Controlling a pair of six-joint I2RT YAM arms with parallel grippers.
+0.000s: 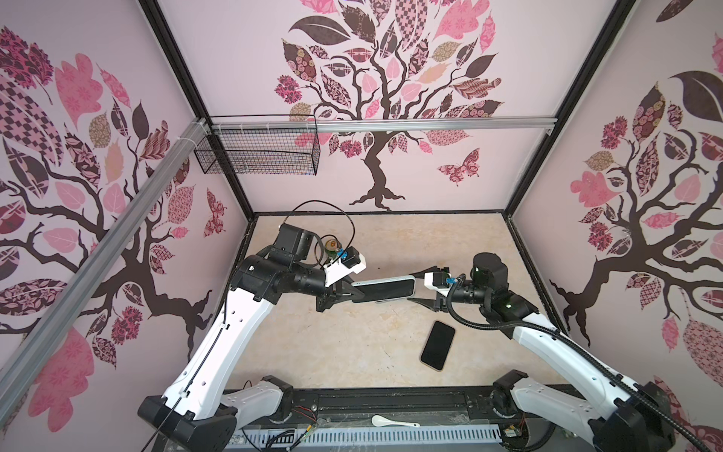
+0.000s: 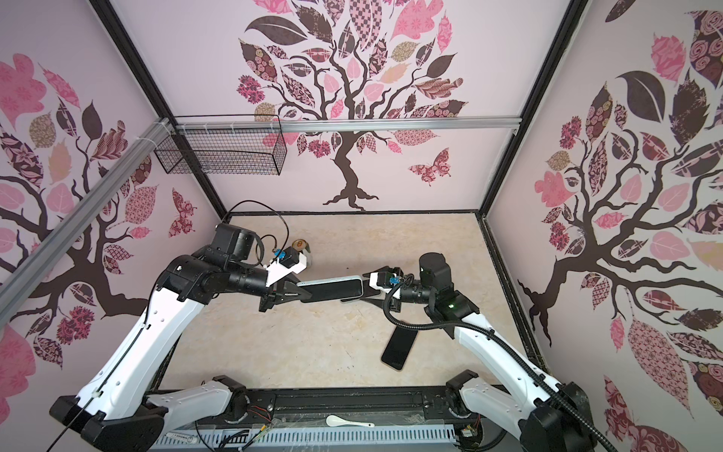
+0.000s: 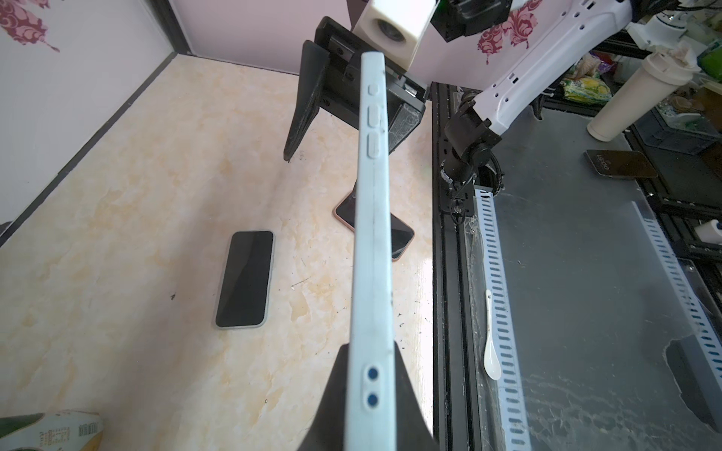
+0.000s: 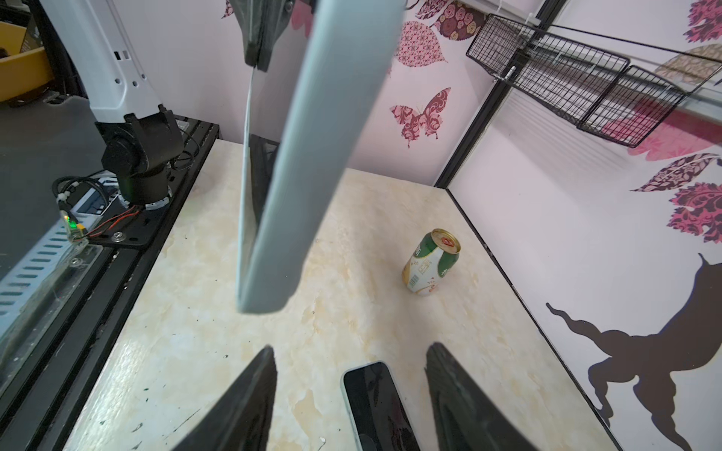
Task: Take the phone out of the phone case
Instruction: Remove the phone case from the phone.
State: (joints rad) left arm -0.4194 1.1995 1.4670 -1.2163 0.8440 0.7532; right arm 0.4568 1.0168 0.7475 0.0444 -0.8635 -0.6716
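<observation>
A light blue phone case (image 1: pixel 385 289) (image 2: pixel 332 289) hangs level above the middle of the table. Its front is dark and glossy and looks like the phone's screen. My left gripper (image 1: pixel 354 291) (image 3: pixel 370 345) is shut on one end of it, one finger on each flat side. The case's side buttons face the left wrist camera (image 3: pixel 373 129). My right gripper (image 1: pixel 415 288) (image 4: pixel 349 345) stands open at the free end of the case (image 4: pixel 312 156). Its fingertips (image 4: pixel 269 351) reach just past that end and touch nothing.
A bare dark phone (image 1: pixel 438 345) (image 2: pixel 398 348) lies on the table near the right arm. Another phone in a pale case (image 3: pixel 244 279) (image 4: pixel 371 406) lies under the held one. A green can (image 4: pixel 431 261) stands at the back left. A wire basket (image 1: pixel 258 150) hangs on the wall.
</observation>
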